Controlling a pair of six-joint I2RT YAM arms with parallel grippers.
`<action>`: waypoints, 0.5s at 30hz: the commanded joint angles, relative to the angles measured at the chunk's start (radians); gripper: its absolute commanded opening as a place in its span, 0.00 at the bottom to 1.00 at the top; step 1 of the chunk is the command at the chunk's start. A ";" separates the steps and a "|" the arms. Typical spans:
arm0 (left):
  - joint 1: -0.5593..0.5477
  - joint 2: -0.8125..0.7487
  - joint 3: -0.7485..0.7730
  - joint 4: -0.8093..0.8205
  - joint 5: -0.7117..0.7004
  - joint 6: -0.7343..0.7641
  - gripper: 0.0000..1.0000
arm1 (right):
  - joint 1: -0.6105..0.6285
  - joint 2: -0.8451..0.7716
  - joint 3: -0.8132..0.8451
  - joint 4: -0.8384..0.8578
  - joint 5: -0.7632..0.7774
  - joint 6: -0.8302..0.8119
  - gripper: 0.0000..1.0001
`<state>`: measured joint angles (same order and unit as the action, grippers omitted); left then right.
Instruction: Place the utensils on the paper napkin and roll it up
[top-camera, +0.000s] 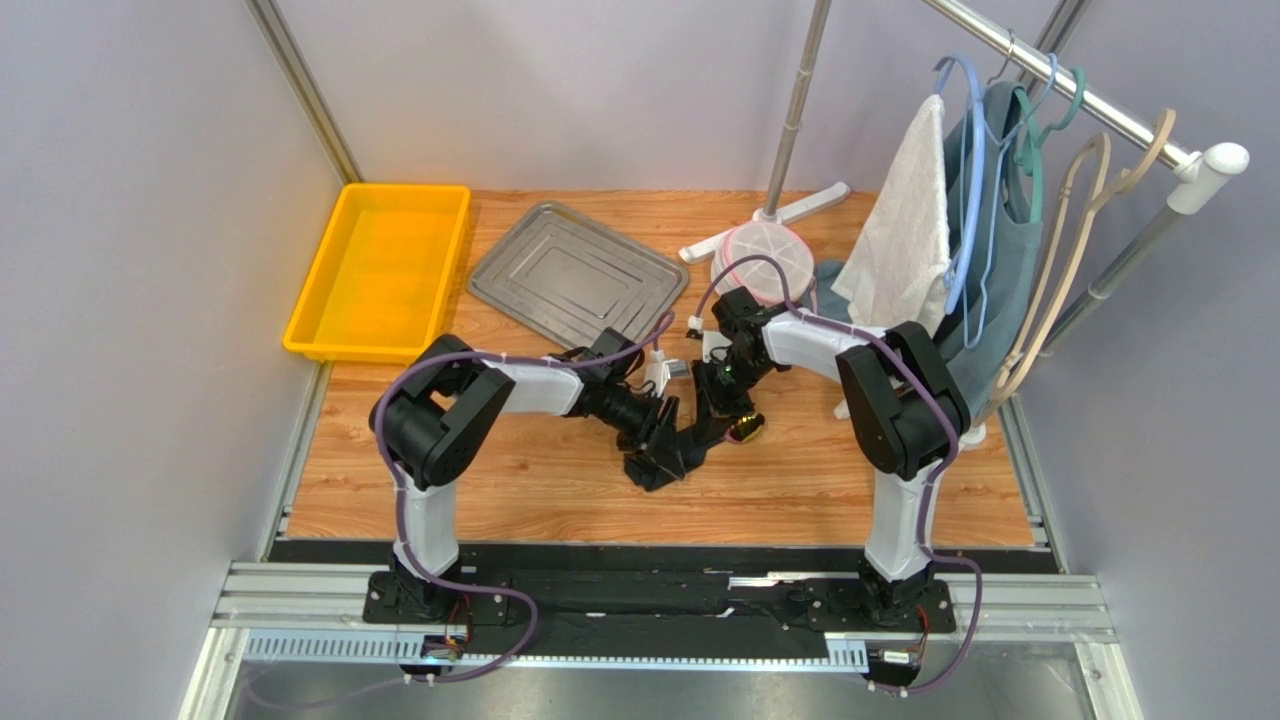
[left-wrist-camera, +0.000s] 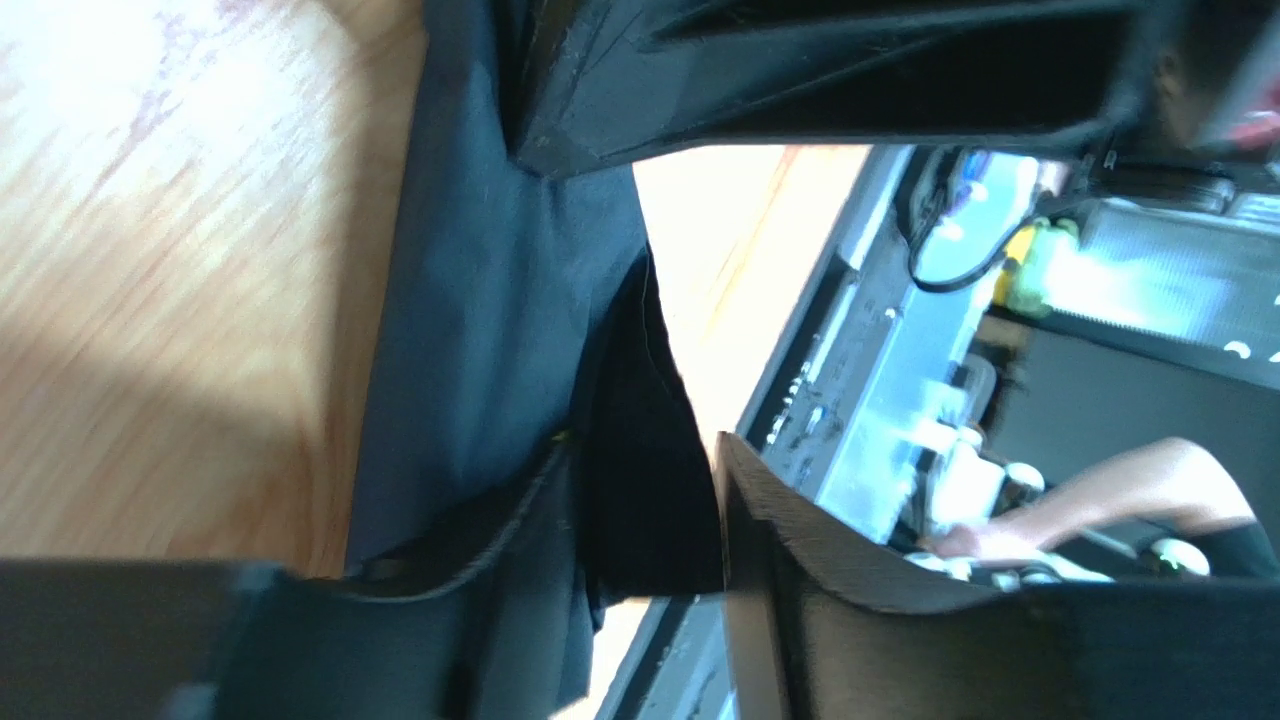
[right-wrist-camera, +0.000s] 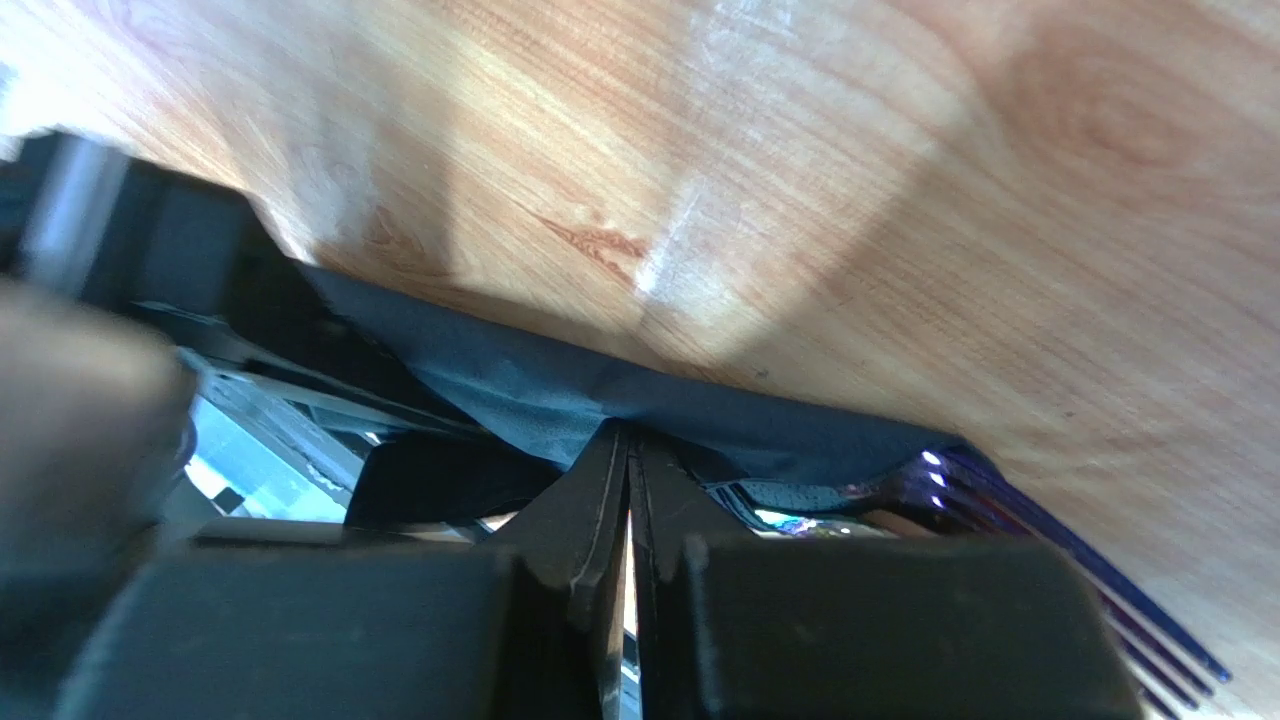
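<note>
Biggest first: you're working on a light-brown wooden table (top-camera: 496, 495). At the back right stands a metal clothes rail (top-camera: 1082, 90) with hangers and a white cloth towel (top-camera: 902, 225). At the back left is a yellow plastic bin (top-camera: 379, 270), with a shallow grey metal tray (top-camera: 579, 278) just beside it.

Both arms reach in and meet mid-table. The thin black paper napkin (left-wrist-camera: 481, 300) lies there, bunched into a narrow dark fold under both grippers.

Your left gripper (left-wrist-camera: 631, 300) has its fingers apart. The napkin runs through the gap with wood showing past it, so nothing is clamped on that side.

Your right gripper (right-wrist-camera: 628, 450) has its fingers pressed together, tips right on the napkin's upper fold. I can't tell whether any paper is caught between them.

The thin purple fork (right-wrist-camera: 1082, 578) pokes its tines out of the napkin's end, over bare wood.

The spoon (top-camera: 744, 431) shows only its shiny gold bowl, just right of the grippers. Its handle is hidden.
</note>
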<state>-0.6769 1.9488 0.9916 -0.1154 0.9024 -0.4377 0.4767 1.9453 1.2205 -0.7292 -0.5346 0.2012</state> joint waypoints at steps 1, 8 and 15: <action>0.007 -0.122 -0.030 -0.021 -0.076 0.039 0.54 | 0.003 0.017 -0.027 0.036 0.099 -0.068 0.05; 0.102 -0.243 -0.037 -0.070 -0.039 0.034 0.53 | 0.013 0.040 -0.023 0.079 0.142 -0.080 0.04; 0.142 -0.254 -0.054 -0.125 -0.043 0.125 0.43 | 0.025 0.112 0.062 0.111 0.170 -0.095 0.03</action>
<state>-0.5293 1.7184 0.9539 -0.1913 0.8532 -0.3828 0.4892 1.9648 1.2457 -0.7361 -0.5282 0.1696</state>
